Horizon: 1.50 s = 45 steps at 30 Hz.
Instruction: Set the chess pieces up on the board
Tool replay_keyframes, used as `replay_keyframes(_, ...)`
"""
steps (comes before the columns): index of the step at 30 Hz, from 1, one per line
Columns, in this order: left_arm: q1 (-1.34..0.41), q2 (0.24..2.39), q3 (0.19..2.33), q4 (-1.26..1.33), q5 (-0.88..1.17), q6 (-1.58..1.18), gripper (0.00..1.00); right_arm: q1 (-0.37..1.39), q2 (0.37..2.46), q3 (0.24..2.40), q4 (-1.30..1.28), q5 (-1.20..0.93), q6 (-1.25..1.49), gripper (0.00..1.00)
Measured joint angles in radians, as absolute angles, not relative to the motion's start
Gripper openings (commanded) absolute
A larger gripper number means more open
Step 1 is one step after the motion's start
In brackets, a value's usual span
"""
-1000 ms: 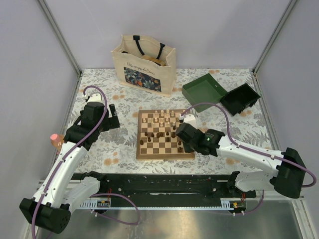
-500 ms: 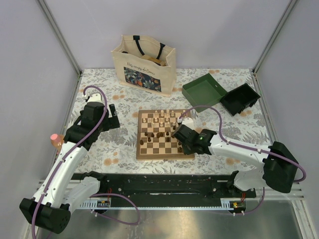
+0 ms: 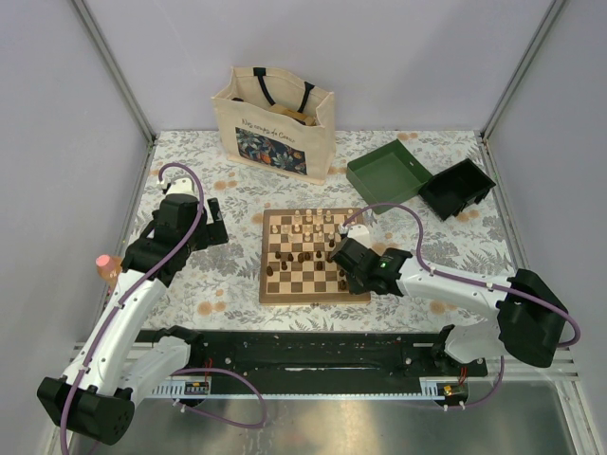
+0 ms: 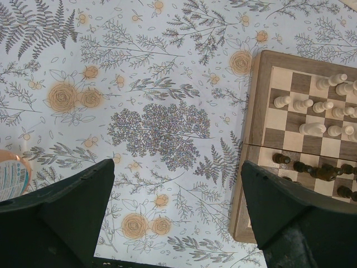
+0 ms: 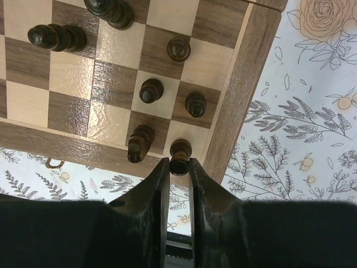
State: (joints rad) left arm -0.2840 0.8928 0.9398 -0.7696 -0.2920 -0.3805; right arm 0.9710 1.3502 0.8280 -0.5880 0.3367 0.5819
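Floral cloth covers the bench [image 3: 190, 284], with the board [image 3: 313, 300] lying in the middle of it, a tote bag [image 3: 273, 121] at the far side and a green box [image 3: 384, 171] off to the far right. Most chess pieces [image 3: 302, 248] are already standing on the board, pale ones [image 4: 312, 128] in the far rows and dark ones nearer the arms. The right tool [image 5: 178, 167] is over the near right corner of the board, its fingers pinched narrow on the head of a dark piece [image 5: 180, 149] above the corner square. Whether the base of that piece is already resting on the wood I cannot tell from these views. The step looks like seating this piece in the corner. To do it well, the piece should go straight down and upright, centred on its square rather than drifting towards the border. Another dark piece [image 5: 139, 143] stands just beside it, so the fingers should part only a little on release and then rise straight up, without any sideways sweep. The left tool [image 4: 177, 164] is spread wide and empty over bare cloth to the left of the board, well apart from the work, and it is best kept there.
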Motion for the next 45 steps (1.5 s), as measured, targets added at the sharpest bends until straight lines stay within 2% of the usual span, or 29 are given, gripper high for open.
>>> replay_keyframes(7, -0.284, 0.893, 0.94, -0.77, -0.292, -0.381, 0.99, 0.967, 1.351, 0.824, -0.571, 0.336, 0.582, 0.31)
replay_keyframes(15, -0.284, 0.893, 0.94, -0.77, -0.292, -0.381, 0.99, 0.967, 1.351, 0.824, -0.574, 0.336, 0.582, 0.39)
replay_keyframes(18, -0.284, 0.893, 0.939, -0.77, -0.292, -0.381, 0.99, 0.967, 1.351, 0.827, -0.581, 0.337, 0.581, 0.46)
replay_keyframes(31, -0.284, 0.893, 0.939, -0.77, -0.291, -0.381, 0.99, 0.967, 1.349, 0.995, -0.616, 0.337, 0.523, 0.51)
replay_keyframes(38, -0.284, 0.891, 0.939, -0.77, -0.29, -0.381, 0.99, 0.967, 1.504, 1.155, -0.575, 0.272, 0.484, 0.52)
replay_keyframes(45, -0.284, 0.883, 0.934, -0.77, -0.29, -0.381, 0.99, 0.967, 1.605, 1.211, -0.57, 0.264, 0.471, 0.52)
